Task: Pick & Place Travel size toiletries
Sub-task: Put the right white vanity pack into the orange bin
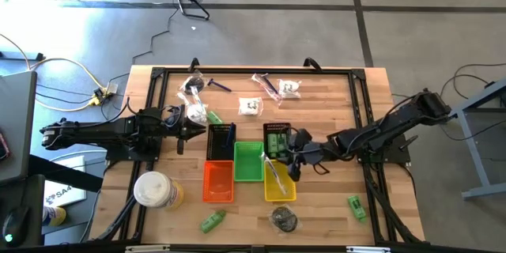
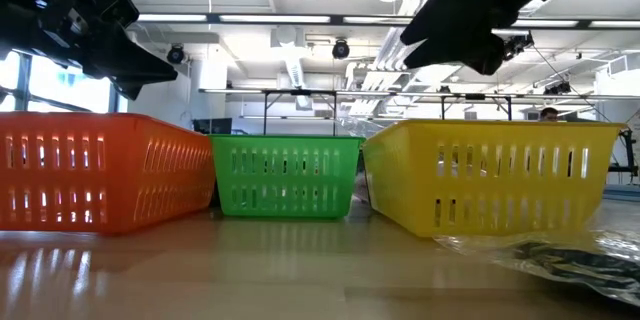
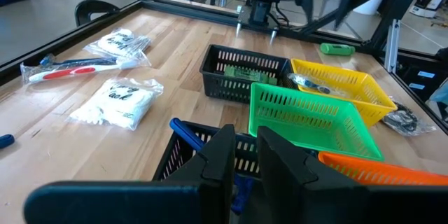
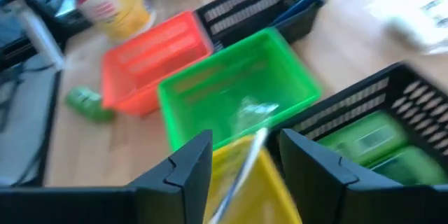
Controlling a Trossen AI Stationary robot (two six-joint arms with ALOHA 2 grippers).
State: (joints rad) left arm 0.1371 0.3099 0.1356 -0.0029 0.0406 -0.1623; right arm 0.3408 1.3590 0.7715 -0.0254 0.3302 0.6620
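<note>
The travel size toiletries lie scattered: clear-wrapped white pieces (image 1: 251, 107) and wrapped sticks (image 1: 266, 84) at the far side, green tubes (image 1: 212, 221) (image 1: 356, 205) and a dark wrapped piece (image 1: 285, 219) near the front edge. A slim clear-wrapped stick (image 4: 241, 161) lies in the yellow basket (image 1: 279, 198). Green items (image 4: 371, 147) lie in the right black basket (image 1: 277, 129). My right gripper (image 4: 245, 147) hovers open above the yellow basket, with nothing between its fingers. My left gripper (image 3: 245, 140) waits level at the table's left, just left of the left black basket (image 1: 220, 141), a narrow gap between its fingers.
The green basket (image 1: 248, 175) and the orange basket (image 1: 218, 196) stand side by side left of the yellow one. A large round white-and-yellow container (image 1: 154, 190) stands at the front left. A black frame (image 1: 253, 69) borders the table.
</note>
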